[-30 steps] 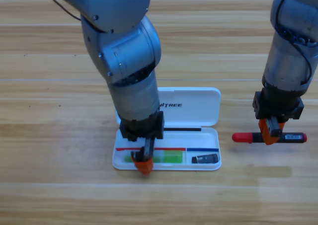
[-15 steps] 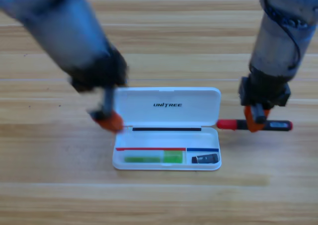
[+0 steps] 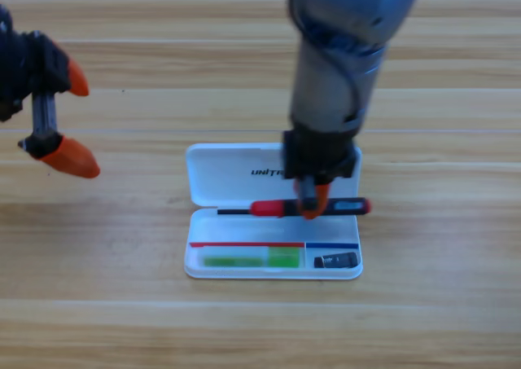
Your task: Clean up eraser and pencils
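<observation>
Marker (image 3: pixel 313 208) in the right gripper (image 3: pixel 311 205), clamped mid-barrel and held level over the white case (image 3: pixel 236 169), along the hinge between lid and tray. "UNITREE" reads partly on the open lid. Green stick (image 3: pixel 248 261) lies in the tray's left section, eraser (image 3: pixel 336 261) in its right corner. Left gripper (image 3: pixel 65 116) is moving at the view's left edge, orange jaws spread apart.
</observation>
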